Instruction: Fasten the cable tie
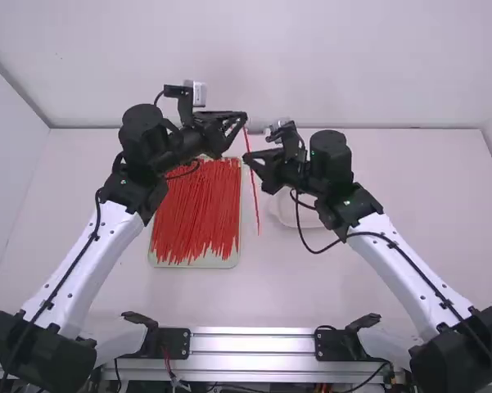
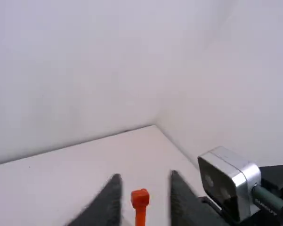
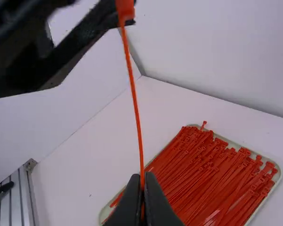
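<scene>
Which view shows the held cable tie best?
The right wrist view: the cable tie runs lengthwise from the right gripper, shut on it, up to its head by the left gripper. The high view shows a thin red line beside the tray; the left wrist view catches its head end.

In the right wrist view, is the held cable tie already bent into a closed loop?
No, the cable tie runs up from the right tool as one straight strip, unlooped.
</scene>
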`<state>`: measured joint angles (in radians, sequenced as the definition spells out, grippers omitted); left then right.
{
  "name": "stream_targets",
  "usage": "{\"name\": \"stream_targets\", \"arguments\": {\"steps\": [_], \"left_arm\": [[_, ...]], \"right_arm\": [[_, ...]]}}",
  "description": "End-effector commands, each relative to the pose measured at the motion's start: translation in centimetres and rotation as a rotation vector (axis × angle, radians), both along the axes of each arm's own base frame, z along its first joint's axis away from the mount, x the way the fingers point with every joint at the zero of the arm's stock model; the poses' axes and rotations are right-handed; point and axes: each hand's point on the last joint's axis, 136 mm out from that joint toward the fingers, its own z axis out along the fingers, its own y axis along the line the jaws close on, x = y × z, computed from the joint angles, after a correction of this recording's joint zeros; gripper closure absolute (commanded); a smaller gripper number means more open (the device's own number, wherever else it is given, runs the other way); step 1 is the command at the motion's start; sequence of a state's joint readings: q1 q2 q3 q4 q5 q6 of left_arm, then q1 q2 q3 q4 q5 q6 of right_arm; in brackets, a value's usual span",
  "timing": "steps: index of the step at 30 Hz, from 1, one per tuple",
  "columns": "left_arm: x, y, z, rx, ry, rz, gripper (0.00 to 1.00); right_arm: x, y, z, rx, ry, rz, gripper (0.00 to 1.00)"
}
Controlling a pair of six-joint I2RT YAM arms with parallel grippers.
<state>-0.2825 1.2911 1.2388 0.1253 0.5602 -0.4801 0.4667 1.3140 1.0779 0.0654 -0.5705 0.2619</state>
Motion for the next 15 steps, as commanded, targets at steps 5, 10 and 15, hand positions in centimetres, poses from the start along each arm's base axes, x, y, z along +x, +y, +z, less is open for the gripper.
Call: {"name": "stream_targets", "arguments": {"steps": [5,10,15], "left_arm": [[-0.1,0.4,1.7,0.014,-0.075,0.0,0.26],[-0.8,0.8,2.9,0.087,-0.212,-0.06,0.01],[0.0,2.4,3.8,0.09,-0.23,-0.043,0.01]], "right_arm": [[-0.1,-1.2,1.9,0.043,-0.033,0.071,1.0],[-0.2,-3.3,2.9,0.068,-0.09,0.155,1.0],[-0.7,-5.5,4.6,0.112,-0.173,0.238,1.0]]}}
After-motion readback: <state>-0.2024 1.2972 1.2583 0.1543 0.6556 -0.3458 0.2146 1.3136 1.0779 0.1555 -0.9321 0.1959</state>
